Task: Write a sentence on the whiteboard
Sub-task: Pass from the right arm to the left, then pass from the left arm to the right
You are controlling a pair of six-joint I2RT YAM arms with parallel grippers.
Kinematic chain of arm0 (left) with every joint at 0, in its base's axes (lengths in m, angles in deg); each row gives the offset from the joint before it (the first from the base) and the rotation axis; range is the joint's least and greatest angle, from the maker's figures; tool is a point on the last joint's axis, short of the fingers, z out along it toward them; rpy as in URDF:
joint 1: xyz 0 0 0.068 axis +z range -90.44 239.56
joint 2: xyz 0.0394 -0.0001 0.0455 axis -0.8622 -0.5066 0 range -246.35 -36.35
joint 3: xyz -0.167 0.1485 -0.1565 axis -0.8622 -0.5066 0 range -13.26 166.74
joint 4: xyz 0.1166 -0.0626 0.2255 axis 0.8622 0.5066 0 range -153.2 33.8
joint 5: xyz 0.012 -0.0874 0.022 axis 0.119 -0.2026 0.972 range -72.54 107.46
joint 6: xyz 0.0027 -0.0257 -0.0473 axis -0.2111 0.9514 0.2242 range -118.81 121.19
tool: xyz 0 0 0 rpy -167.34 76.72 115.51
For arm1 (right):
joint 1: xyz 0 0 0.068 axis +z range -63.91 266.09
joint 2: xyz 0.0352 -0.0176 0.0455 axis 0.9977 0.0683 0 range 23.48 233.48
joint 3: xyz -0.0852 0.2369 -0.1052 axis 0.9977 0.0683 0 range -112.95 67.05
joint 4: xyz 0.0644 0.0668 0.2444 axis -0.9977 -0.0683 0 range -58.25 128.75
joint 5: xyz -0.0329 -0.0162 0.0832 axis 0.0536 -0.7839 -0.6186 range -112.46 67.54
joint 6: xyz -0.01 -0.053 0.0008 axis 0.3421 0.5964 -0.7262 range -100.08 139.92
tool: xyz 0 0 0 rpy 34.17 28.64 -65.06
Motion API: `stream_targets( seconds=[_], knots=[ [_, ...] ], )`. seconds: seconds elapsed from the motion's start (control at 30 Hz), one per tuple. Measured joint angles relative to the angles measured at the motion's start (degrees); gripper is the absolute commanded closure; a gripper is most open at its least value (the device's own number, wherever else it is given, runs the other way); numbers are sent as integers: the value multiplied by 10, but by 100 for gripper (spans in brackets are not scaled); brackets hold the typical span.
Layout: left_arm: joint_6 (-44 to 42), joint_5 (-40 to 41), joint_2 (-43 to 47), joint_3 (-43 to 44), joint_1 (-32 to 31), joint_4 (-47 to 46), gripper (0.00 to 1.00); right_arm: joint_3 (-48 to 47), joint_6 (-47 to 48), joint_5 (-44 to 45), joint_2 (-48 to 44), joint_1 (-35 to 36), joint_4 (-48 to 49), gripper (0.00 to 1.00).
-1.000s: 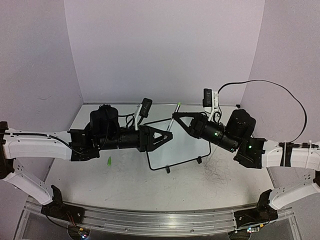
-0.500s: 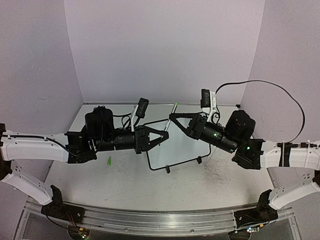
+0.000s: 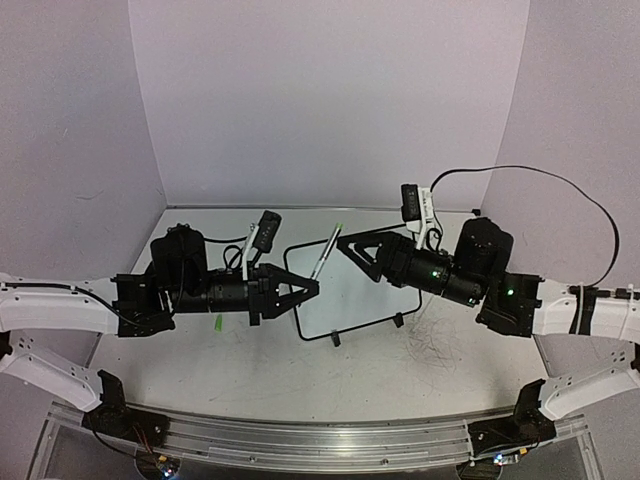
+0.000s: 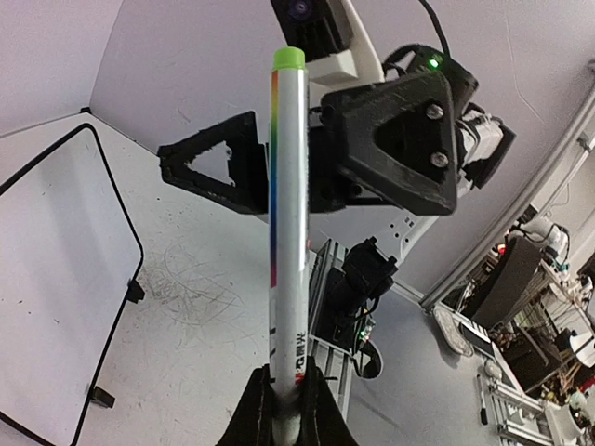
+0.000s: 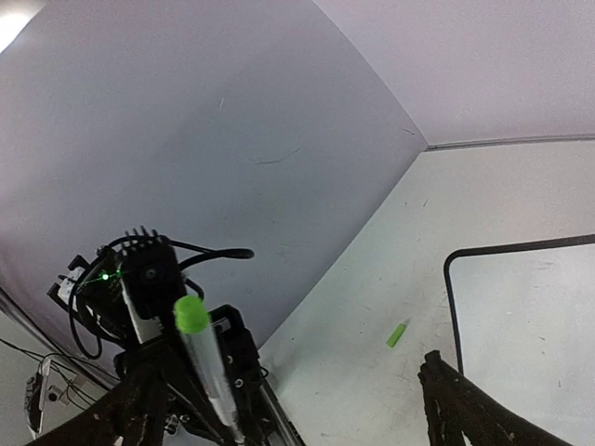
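A: From above, where does everything sit?
B: The whiteboard (image 3: 365, 290) stands on the table (image 3: 250, 370) between the arms, and no sentence shows on it. The left gripper (image 3: 308, 288) is clamped on the low end of a marker (image 3: 325, 252). The right gripper (image 3: 350, 255) is spread wide with nothing in it. A green cap (image 3: 218, 323) lies by the left arm.
A: And the left wrist view?
B: The marker is pinched at its very end. It looks light, stiff and smooth, so it may pivot. A mid-barrel hold would suit writing better. It has a rainbow stripe, and the print near the fingers (image 4: 256, 413) is unreadable.
A: The right wrist?
B: The green-ended marker is close to that gripper. The board looks light and may slide under pressure.
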Motion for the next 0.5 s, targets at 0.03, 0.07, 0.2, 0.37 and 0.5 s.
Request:
stream_targets(
  seconds=[0.03, 0.07, 0.2, 0.37, 0.5],
  knots=[
    [-9, -8, 7, -1, 0, 7, 100, -10, 13, 4, -3, 0, -29, 2],
    [-19, -15, 14, -2, 0, 14, 100, -21, 26, 9, -6, 0, -57, 2],
    [-57, -44, 18, 2, 1, 52, 100, -48, 76, 30, -20, 0, -141, 2],
    [-106, -75, -10, 41, 0, 138, 100, -73, 139, 2, -28, -11, -237, 4],
    [-132, -97, -11, 51, 0, 170, 100, -131, 175, -63, -2, -16, -311, 12]
  ],
)
